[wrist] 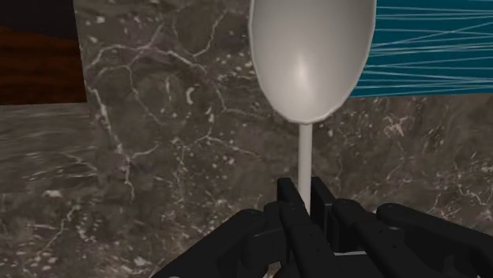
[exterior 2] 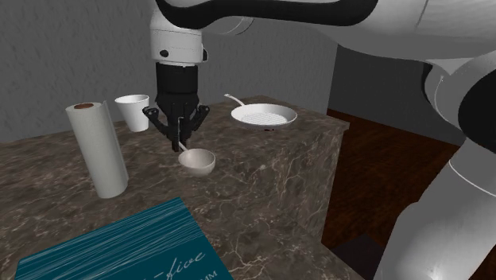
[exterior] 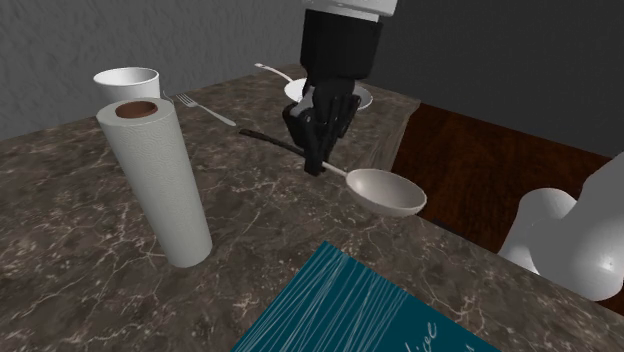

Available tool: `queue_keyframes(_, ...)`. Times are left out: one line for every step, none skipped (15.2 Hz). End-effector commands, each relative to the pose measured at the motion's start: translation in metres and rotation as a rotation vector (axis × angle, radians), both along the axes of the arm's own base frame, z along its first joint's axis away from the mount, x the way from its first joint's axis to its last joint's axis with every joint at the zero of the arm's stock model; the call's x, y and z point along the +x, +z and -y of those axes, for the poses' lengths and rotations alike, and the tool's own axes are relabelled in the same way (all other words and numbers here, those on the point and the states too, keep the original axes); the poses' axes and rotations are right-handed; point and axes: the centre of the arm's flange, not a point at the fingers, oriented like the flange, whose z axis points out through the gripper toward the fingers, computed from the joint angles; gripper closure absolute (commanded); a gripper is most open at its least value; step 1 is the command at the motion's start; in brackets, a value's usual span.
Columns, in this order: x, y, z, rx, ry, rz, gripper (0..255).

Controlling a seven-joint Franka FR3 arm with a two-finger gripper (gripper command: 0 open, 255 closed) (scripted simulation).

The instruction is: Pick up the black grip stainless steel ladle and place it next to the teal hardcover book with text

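Holds ladle (wrist: 312,55) by thin stem in tightly closed gripper (wrist: 304,196). Seems grasped, not yet carried. Needs lift clear of counter (exterior: 80,220), then short carry beside teal book (exterior: 340,310).

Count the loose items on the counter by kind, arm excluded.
ladle: 1
book: 1
paper towel roll: 1
cup: 1
fork: 1
pan: 1
Total: 6

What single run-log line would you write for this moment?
gripper: jaws shut on ladle stem | ladle bowl: end nearest teal book | lift: cannot tell
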Motion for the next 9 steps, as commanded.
queue_keyframes(-0.024, 0.000, -0.009, 0.000, -0.001, 0.000, 255)
queue_keyframes(-0.036, 0.000, -0.013, 0.000, -0.001, 0.000, 255)
queue_keyframes(-0.049, 0.000, -0.018, 0.000, -0.001, 0.000, 255)
queue_keyframes(-0.061, 0.000, -0.022, 0.000, -0.001, 0.000, 255)
queue_keyframes(-0.073, 0.000, -0.026, 0.000, -0.001, 0.000, 255)
queue_keyframes(-0.086, 0.000, -0.031, 0.000, -0.001, 0.000, 255)
queue_keyframes(-0.098, 0.000, -0.035, 0.000, -0.001, 0.000, 255)
queue_keyframes(-0.111, 0.000, -0.040, 0.000, -0.001, 0.000, 255)
queue_keyframes(-0.123, 0.000, -0.044, 0.000, -0.001, 0.000, 255)
